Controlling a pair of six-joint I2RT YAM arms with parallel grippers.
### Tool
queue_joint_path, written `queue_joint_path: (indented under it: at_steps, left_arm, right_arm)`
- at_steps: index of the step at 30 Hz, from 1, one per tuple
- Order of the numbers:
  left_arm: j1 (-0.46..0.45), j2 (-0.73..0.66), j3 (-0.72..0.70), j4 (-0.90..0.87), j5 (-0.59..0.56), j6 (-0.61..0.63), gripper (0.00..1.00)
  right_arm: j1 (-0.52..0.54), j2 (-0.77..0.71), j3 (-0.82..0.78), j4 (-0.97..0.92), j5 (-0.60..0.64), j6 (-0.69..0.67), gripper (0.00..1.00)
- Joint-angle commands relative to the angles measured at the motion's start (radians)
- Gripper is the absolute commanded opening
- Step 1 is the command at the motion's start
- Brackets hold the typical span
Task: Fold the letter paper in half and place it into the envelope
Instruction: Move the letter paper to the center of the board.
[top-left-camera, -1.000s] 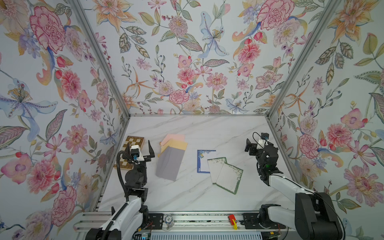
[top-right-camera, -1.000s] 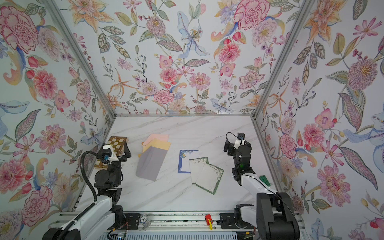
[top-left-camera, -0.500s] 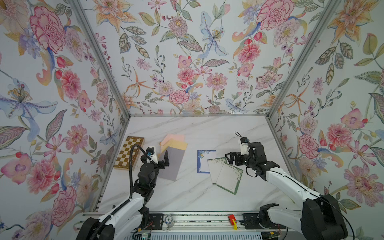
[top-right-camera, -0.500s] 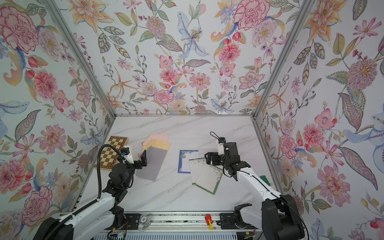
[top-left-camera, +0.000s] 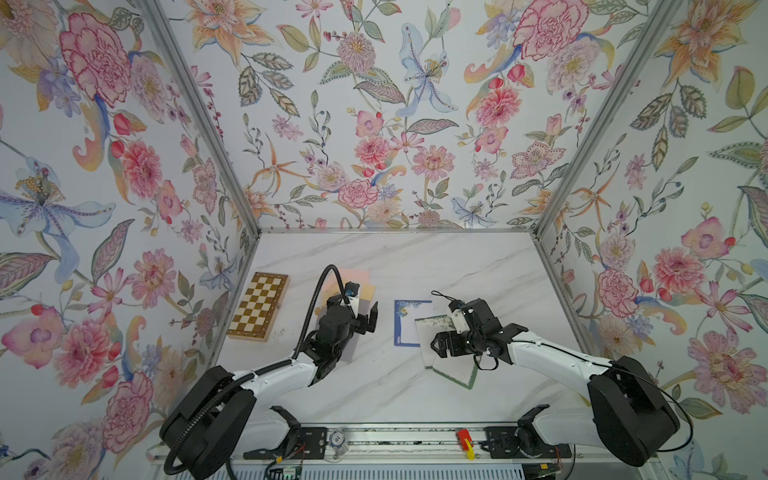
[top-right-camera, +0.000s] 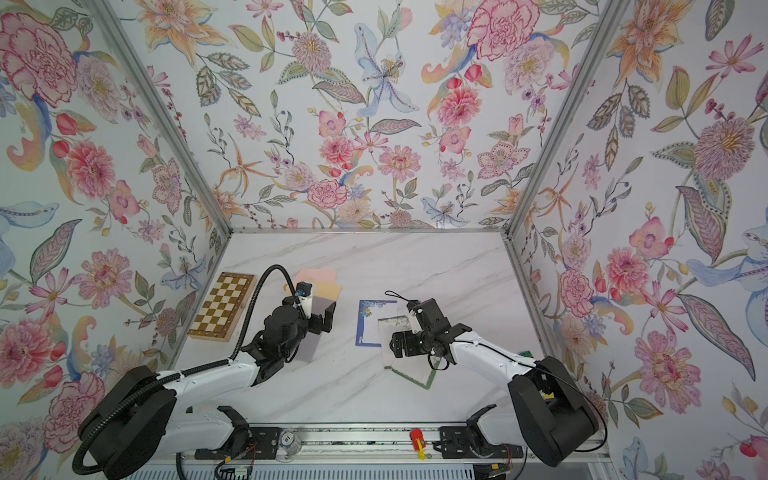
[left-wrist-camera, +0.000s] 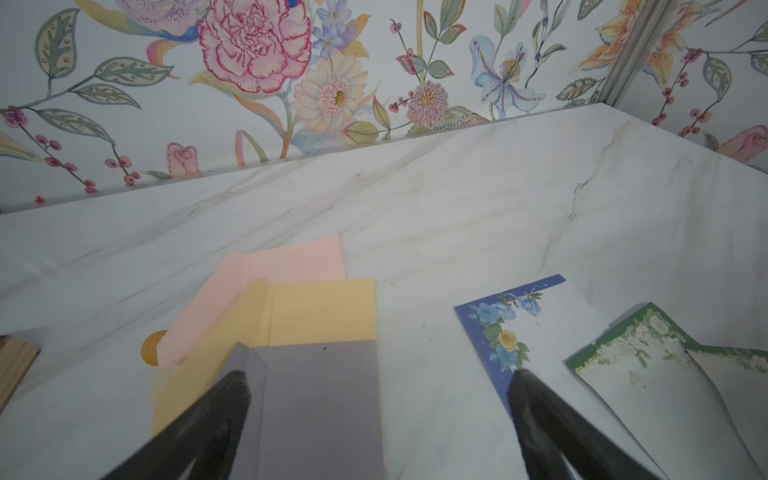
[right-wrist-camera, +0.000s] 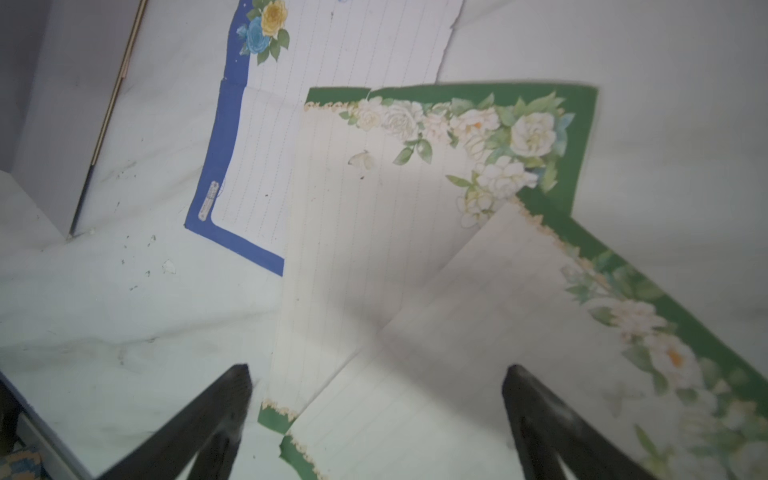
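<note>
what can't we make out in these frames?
- Grey paper envelope: flap state; left arm covers it in both top views, left wrist view crops it.
- Two green-bordered floral letter sheets: full outlines hidden under right gripper in both top views; right wrist view crops the upper one.
- Label on blue-bordered lined sheet: unreadably small, right wrist view.
- Orange disc: mostly under pink envelope, left wrist view.

A: What's lying on the marble worktop (top-left-camera: 395, 257)?
B: A chessboard (top-left-camera: 258, 306) by the left wall, three overlapping envelopes (left-wrist-camera: 324, 311), a blue-bordered sheet (top-left-camera: 405, 328), and two green-bordered sheets (right-wrist-camera: 374, 208), one lapping its corner.
</note>
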Motion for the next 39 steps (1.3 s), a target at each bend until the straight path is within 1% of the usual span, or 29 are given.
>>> queue_joint_path:
  at_steps: [1, 7, 13, 19, 23, 28, 31, 33, 34, 36, 38, 39]
  left_arm:
    - [-0.005, 0.012, 0.028, -0.009, 0.005, 0.019, 1.00]
    - [-0.008, 0.026, 0.044, -0.018, 0.014, 0.022, 1.00]
    - [-0.010, 0.017, 0.042, -0.025, 0.005, 0.027, 1.00]
    - [-0.009, 0.005, 0.036, -0.033, -0.005, 0.032, 1.00]
    - [-0.011, 0.000, 0.029, -0.031, -0.012, 0.032, 1.00]
    - [-0.010, -0.003, 0.017, -0.022, -0.010, 0.015, 1.00]
    - [-0.011, -0.010, 0.014, -0.015, 0.002, 0.000, 0.99]
    - [-0.011, -0.013, 0.008, -0.002, 0.013, -0.016, 1.00]
    - [-0.012, -0.015, 0.005, 0.009, 0.021, -0.026, 1.00]
    - [-0.013, -0.014, 0.002, 0.025, 0.046, -0.053, 1.00]
    - [-0.019, -0.008, 0.003, 0.036, 0.070, -0.085, 1.00]
    - [-0.024, -0.005, 0.005, 0.038, 0.081, -0.100, 1.00]
  right_arm:
    - [0.018, -0.004, -0.010, -0.026, -0.046, 0.048, 0.97]
    - [0.019, 0.029, -0.033, 0.036, -0.075, 0.095, 0.93]
    - [0.019, 0.129, 0.000, 0.065, -0.096, 0.117, 0.91]
    - [0.010, 0.238, 0.063, 0.099, -0.088, 0.146, 0.90]
    - [-0.029, 0.311, 0.107, 0.162, -0.120, 0.253, 0.90]
    - [-0.089, 0.388, 0.108, 0.356, -0.227, 0.450, 0.86]
    - [-0.101, 0.398, 0.113, 0.443, -0.287, 0.508, 0.84]
    - [-0.103, 0.387, 0.132, 0.439, -0.304, 0.484, 0.84]
    - [-0.102, 0.375, 0.150, 0.411, -0.305, 0.446, 0.83]
    - [-0.108, 0.350, 0.202, 0.300, -0.303, 0.337, 0.83]
    - [-0.124, 0.321, 0.274, 0.137, -0.276, 0.199, 0.83]
    - [-0.138, 0.309, 0.306, 0.072, -0.260, 0.154, 0.83]
